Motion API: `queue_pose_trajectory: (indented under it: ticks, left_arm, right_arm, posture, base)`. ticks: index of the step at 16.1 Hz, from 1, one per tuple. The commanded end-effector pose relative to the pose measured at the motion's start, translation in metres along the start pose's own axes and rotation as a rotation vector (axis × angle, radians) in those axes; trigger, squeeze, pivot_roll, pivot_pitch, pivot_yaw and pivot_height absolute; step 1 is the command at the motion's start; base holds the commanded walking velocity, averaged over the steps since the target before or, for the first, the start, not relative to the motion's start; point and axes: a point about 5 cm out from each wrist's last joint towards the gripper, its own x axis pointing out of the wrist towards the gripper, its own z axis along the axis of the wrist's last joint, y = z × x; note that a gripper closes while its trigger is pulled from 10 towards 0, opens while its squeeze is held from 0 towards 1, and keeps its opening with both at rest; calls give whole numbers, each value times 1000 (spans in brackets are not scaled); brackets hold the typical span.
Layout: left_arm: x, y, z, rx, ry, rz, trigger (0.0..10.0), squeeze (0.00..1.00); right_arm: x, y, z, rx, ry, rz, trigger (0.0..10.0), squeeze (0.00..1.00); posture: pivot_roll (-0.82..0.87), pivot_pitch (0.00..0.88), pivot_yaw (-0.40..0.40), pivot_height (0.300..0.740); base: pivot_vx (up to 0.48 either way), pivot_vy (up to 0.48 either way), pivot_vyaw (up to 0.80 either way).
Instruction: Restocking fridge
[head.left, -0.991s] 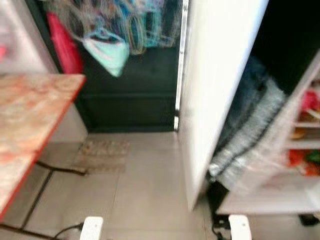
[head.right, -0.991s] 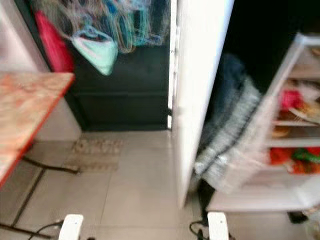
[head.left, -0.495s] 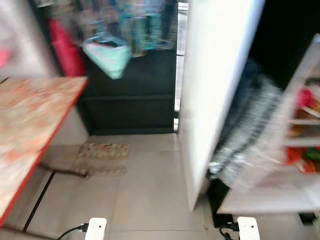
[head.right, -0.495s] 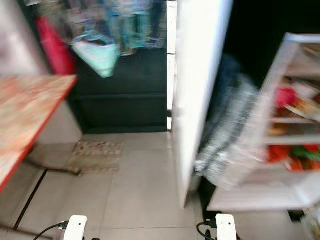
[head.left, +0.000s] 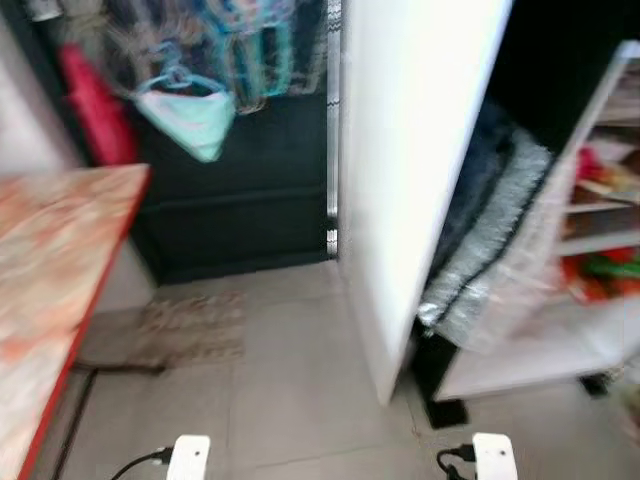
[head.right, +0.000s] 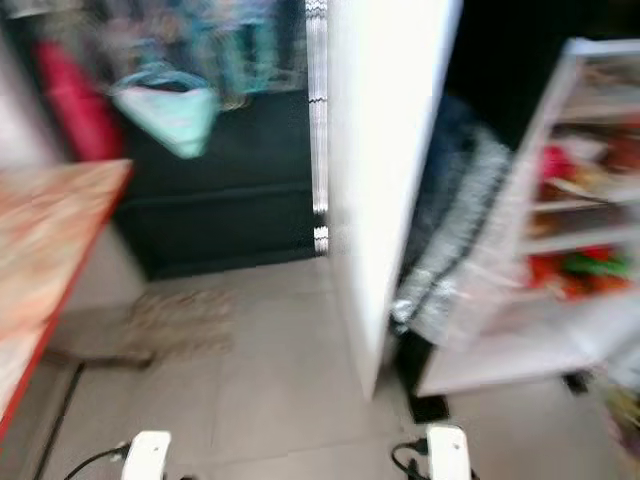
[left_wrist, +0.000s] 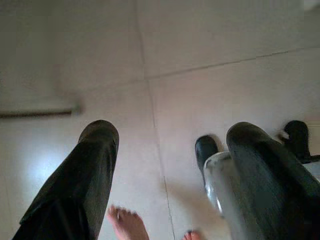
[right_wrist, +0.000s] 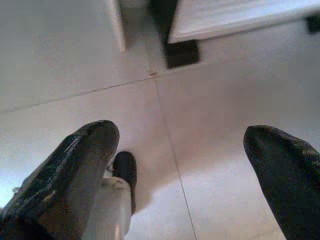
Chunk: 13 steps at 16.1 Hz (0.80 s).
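Fridge door (head.left: 420, 170) stands open, its stocked door shelves (head.left: 600, 240) right of the white edge-on panel. Judged stiff, heavy-swinging; grip the outer edge. Left tool (left_wrist: 165, 170) and right tool (right_wrist: 180, 165) hang spread wide, empty, over floor (head.left: 290, 390).

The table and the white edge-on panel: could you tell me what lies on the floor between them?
A small patterned mat on bare floor tiles, seen in both eye views.

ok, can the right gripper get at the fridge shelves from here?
Probably not yet. The right gripper hangs open over the floor, and the shelves lie ahead to the right, past the white panel.
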Motion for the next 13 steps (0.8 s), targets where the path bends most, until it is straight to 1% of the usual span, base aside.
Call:
queue_pose_trajectory:
  ticks: [1,4,5,13]
  left_arm:
    - [-1,2,-4,23,14,-1,10000,0]
    - [0,0,-1,24,15,-3,10000,0]
    - [0,0,-1,22,17,-6,10000,0]
    - [0,0,-1,43,18,-8,10000,0]
  right_arm:
    - [0,3,0,14,4,-1,10000,0]
    - [0,4,1,21,3,-6,10000,0]
    - [0,4,1,21,3,-9,10000,0]
    - [1,6,3,25,-6,-19,10000,0]
  posture:
    - [-28,11,42,740]
    - [-29,15,45,740]
    - [-31,17,43,740]
    - [-34,14,50,740]
  base:
    - [0,0,-800]
    - [0,0,-800]
    - [0,480,-800]
    - [0,0,-800]
